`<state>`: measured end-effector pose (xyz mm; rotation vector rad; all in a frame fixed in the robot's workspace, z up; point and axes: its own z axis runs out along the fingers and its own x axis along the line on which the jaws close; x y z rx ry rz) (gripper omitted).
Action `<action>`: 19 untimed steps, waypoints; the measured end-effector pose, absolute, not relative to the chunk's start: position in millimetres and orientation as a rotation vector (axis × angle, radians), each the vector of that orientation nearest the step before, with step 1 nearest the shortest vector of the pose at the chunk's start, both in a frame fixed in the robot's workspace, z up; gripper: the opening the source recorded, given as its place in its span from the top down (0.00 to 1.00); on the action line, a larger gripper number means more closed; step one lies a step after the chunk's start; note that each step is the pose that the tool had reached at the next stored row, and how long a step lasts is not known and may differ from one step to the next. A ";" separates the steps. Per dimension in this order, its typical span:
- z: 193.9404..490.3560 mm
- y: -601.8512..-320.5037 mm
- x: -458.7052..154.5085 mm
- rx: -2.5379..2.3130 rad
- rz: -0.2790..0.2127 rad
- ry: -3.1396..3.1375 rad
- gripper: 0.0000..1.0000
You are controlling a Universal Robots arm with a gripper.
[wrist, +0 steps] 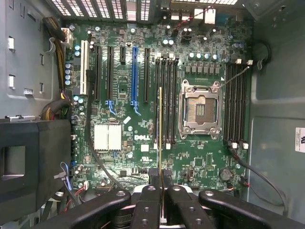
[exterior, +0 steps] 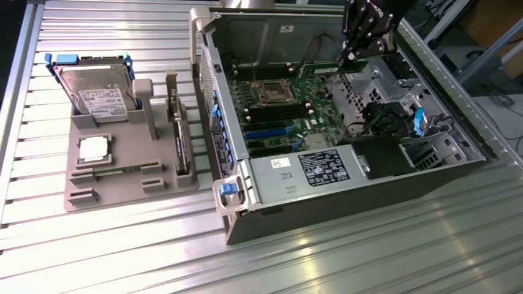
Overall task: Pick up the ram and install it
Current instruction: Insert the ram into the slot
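Fingers [wrist: 153, 177] pinched nearly shut on the ram [wrist: 160, 129], stick held edge-on above the memory slots [wrist: 169, 95] beside the empty CPU socket [wrist: 200, 107] on the motherboard [wrist: 200, 162]; install step, not yet seated, and it likely calls for squaring the stick over one slot.

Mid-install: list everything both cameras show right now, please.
ram: two, green, one held edge-on over the motherboard's memory slots, one in the tray's holders
computer case: one, grey, open, exterior view's right
motherboard: one, green, inside the case
CPU socket: one, silver, empty, on the motherboard
tray: one, grey, exterior view's left
hard drive: one, silver in blue bracket, on the tray
CPU chip: one, silver, on the tray
expansion card: one, dark, on edge at the tray's case side
table: one, silver slats, under everything
gripper: one, black, shut on the ram
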<state>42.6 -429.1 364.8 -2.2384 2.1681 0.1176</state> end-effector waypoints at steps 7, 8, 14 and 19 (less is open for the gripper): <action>360.9 -429.1 42.6 -2.236 0.123 2.165 0.88; 360.6 -429.1 42.6 -2.235 0.123 2.165 0.88; 356.8 -429.0 42.6 -2.231 0.132 2.161 0.88; 353.5 -429.1 42.6 -2.230 0.135 2.159 0.88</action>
